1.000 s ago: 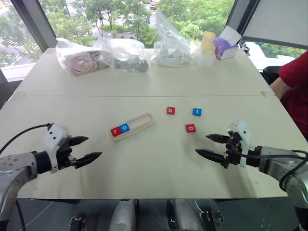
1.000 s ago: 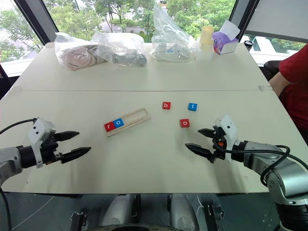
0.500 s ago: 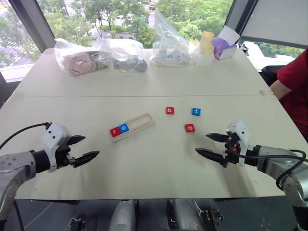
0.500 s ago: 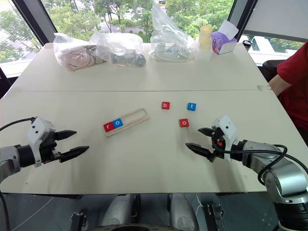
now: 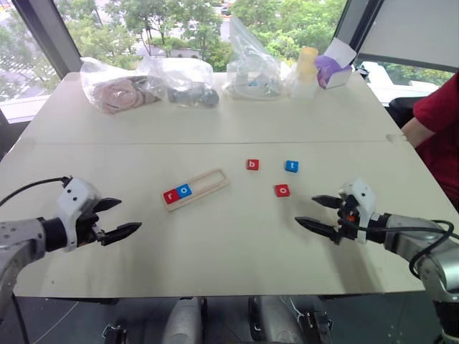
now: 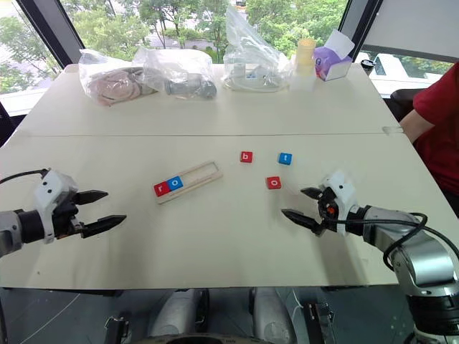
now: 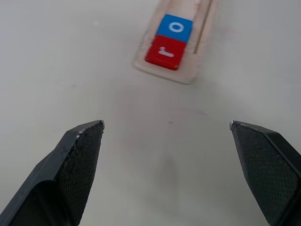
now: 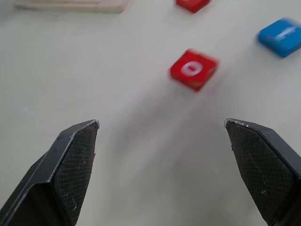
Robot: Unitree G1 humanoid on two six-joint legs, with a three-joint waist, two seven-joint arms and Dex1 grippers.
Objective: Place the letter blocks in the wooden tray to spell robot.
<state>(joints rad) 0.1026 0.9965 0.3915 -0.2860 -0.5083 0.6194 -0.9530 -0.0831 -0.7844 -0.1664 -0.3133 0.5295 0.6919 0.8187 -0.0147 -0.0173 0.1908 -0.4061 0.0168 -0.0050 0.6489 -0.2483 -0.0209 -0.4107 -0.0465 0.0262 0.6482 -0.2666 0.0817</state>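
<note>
Right end effector (image 5: 323, 213) is empty, fingers spread wide, having edged to the right, the red o (image 5: 282, 190) just ahead, with b (image 5: 252, 164) and t (image 5: 291, 166) beyond. Left end effector (image 5: 115, 218), gaping too, has drifted outward, away from the tray (image 5: 214, 182) with r (image 5: 171, 196) and o (image 5: 185, 190) seated. Next pick looks right-handed.

On the pale table (image 5: 215, 244) the long light-wood tray (image 5: 212, 182) holds a red r block (image 5: 171, 196) and a blue o block (image 5: 184, 190) at its left end, while the red b block (image 5: 252, 165), the blue t block (image 5: 291, 166) and the red o block (image 5: 282, 190) lie loose to its right, between the wide-spread left gripper (image 5: 118, 218) and right gripper (image 5: 318, 213).
</note>
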